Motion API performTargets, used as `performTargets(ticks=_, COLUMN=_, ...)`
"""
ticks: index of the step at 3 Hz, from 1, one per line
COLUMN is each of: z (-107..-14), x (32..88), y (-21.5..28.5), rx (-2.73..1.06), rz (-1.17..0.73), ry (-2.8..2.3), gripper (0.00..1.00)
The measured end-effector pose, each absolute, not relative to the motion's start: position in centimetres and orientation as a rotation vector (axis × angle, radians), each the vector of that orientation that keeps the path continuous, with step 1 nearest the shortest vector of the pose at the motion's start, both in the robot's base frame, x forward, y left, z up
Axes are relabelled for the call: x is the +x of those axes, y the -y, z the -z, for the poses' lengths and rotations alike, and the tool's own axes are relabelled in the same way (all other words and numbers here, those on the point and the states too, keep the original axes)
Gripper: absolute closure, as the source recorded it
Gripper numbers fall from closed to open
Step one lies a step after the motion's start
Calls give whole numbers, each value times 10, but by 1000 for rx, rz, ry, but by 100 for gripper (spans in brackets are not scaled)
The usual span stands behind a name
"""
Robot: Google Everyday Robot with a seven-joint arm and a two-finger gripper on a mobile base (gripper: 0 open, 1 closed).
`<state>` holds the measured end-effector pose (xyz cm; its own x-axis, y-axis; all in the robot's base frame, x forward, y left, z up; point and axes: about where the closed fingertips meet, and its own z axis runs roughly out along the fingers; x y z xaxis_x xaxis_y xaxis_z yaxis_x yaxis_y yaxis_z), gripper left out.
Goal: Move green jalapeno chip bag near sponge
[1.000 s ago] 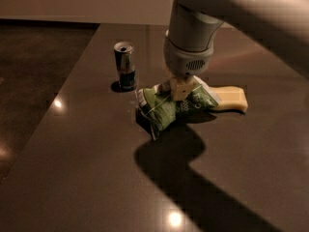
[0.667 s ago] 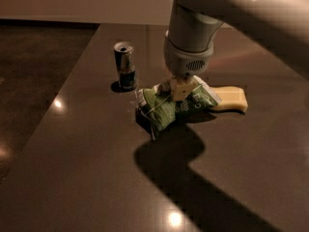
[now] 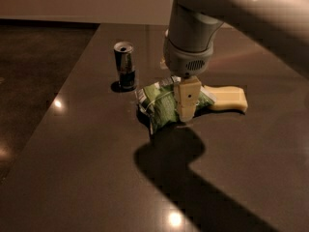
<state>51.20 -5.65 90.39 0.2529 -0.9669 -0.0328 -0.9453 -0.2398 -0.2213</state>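
The end effector [image 3: 187, 100] sits just right of the frame's centre, low against the green jalapeno chip bag [image 3: 159, 105]. Its cream block covers the right part of the bag's front. It has let go of the foil.

The bag lies crumpled on the worktop [image 3: 87, 178], and its right end reaches the left end of the sponge [image 3: 229, 99]. The two look to be touching, or very nearly so. We judge the goal of getting the bag near the sponge essentially met, with only the withdrawal left.

Against the earlier frames, the cream block now reaches further down the bag and sits slightly more to the right. This suggests the gripper [image 3: 193, 37] has opened and let go of the bag. The bag's outline and the sponge are where they were, so the carrying motion appears to have stopped. The drink can [image 3: 125, 65] stands unmoved in the upper left, just beyond the bag's left end and clear of it.
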Motion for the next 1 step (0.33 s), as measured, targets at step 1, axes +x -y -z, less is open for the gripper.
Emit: performTargets(ticks=1, z=-904, x=512, y=56, rx=-2324, rz=164, ry=-1801, gripper=0)
